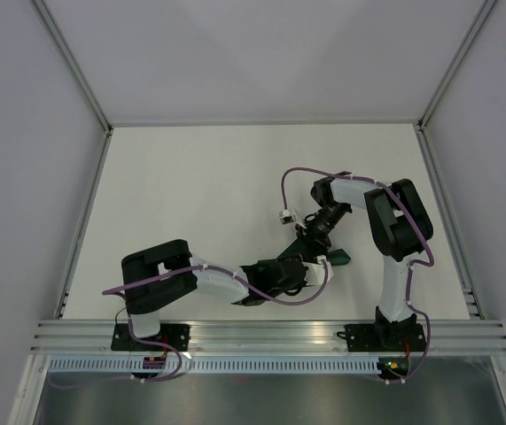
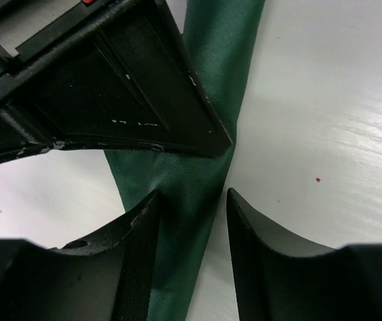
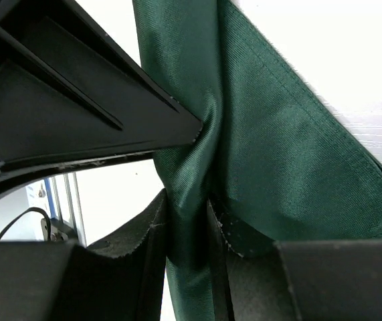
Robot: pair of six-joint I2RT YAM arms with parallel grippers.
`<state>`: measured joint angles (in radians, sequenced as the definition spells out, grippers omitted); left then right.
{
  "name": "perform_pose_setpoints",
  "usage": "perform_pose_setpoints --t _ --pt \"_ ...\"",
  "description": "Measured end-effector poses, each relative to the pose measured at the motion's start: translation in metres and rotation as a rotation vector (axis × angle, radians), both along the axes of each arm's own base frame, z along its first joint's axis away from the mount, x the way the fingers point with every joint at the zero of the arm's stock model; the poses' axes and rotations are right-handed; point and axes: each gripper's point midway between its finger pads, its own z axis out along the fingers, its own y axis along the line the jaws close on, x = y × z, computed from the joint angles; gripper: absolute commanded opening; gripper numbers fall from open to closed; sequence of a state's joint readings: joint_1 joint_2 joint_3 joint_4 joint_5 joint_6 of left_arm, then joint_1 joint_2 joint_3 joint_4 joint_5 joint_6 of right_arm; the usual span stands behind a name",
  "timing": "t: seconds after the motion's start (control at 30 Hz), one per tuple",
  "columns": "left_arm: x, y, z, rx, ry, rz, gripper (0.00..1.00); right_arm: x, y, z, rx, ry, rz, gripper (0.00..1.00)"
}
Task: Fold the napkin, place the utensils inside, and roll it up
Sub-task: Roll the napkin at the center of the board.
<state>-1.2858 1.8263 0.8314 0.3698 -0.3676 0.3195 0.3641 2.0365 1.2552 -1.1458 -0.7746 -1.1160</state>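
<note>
The dark green napkin (image 3: 277, 147) is bunched into a narrow strip, with its stitched hem in the right wrist view. My right gripper (image 3: 186, 200) is shut on a gathered fold of it. In the left wrist view the strip of napkin (image 2: 227, 67) runs between the fingers of my left gripper (image 2: 193, 192), which stands open with bare table showing beside the right finger (image 2: 257, 247). From above, the two grippers meet near the table's middle front, left gripper (image 1: 301, 270) and right gripper (image 1: 310, 237), and only small bits of the napkin (image 1: 338, 258) show. No utensils are in view.
The white table (image 1: 190, 195) is bounded by grey walls with metal posts at the sides and back. An aluminium rail (image 1: 270, 332) carrying both arm bases runs along the near edge. The other gripper's black body fills the top left of each wrist view.
</note>
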Motion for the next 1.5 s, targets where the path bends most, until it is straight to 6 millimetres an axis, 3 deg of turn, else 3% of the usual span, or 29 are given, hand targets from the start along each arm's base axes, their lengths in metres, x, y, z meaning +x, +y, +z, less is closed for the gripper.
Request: perform_pose_setpoints --t 0.17,0.3,0.37,0.73,0.9,1.2,1.5 --pt "0.005 0.000 -0.003 0.008 0.015 0.006 0.31 -0.001 0.000 0.000 -0.004 0.012 -0.005 0.34" --pt "0.003 -0.001 -0.005 0.014 0.045 -0.009 0.08 0.000 0.000 0.000 -0.006 0.014 -0.008 0.34" --pt "0.002 -0.002 -0.005 0.018 0.057 -0.014 0.02 -0.001 0.000 0.000 -0.007 0.016 -0.011 0.34" --pt "0.005 -0.005 -0.006 -0.010 0.155 -0.032 0.02 -0.003 -0.001 0.009 -0.027 0.033 -0.045 0.65" --pt "0.007 -0.007 -0.006 -0.036 0.198 -0.036 0.02 0.010 -0.005 0.012 -0.037 -0.046 -0.067 0.69" --pt "0.011 -0.007 -0.005 -0.058 0.275 -0.045 0.02 0.066 -0.017 0.030 -0.012 -0.285 -0.190 0.70" --pt "0.019 -0.002 -0.003 -0.091 0.447 -0.048 0.02 0.093 -0.056 0.069 0.055 -0.436 -0.385 0.70"
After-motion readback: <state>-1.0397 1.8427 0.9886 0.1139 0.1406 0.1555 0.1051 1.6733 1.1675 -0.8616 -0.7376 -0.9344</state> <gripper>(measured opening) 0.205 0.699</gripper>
